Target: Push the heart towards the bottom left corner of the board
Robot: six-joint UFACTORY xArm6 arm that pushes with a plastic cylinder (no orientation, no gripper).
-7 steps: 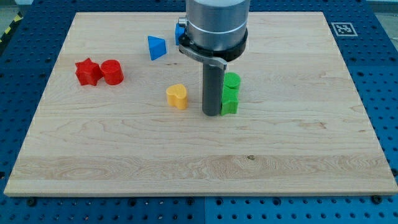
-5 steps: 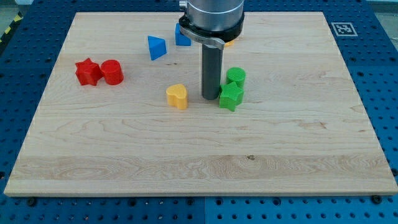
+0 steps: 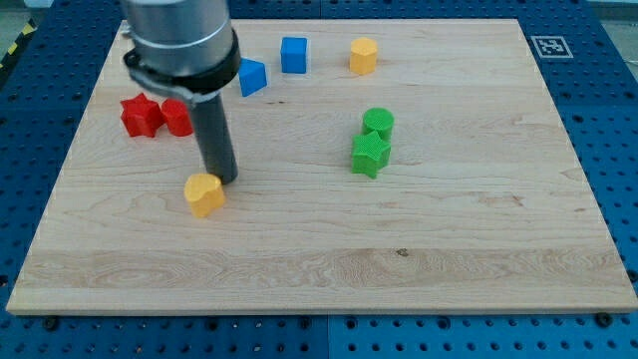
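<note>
While the dark rod stands upright over the left half of the wooden surface (image 3: 478, 249), my tip (image 3: 221, 179) is seen just beside the yellow heart (image 3: 204, 193), at its upper right edge; contact looks likely but cannot be confirmed. No hand is fitted: the arm ends in the bare rod, so nothing is gripped or held.

The yellow heart is located left of centre, roughly midway down the board, well apart from the bottom left corner.

Other blocks:
- red star (image 3: 139, 115) near the view's left edge, with a red cylinder (image 3: 177, 118) touching it on its right; the cylinder is partly hidden behind the rod.
- blue wedge-like block (image 3: 252, 77) near the top, just right of the arm body, shape not fully resolved.
- blue cube (image 3: 293, 54) further right along the top.
- yellow hexagonal block (image 3: 363, 56) at the top, right of the cube.
- green cylinder (image 3: 378, 124) right of centre, with a green star-like block (image 3: 370, 155) touching it from below.

A fiducial marker (image 3: 547, 45) is printed at the board's top right corner. The board sits on a blue perforated base (image 3: 618, 120).
</note>
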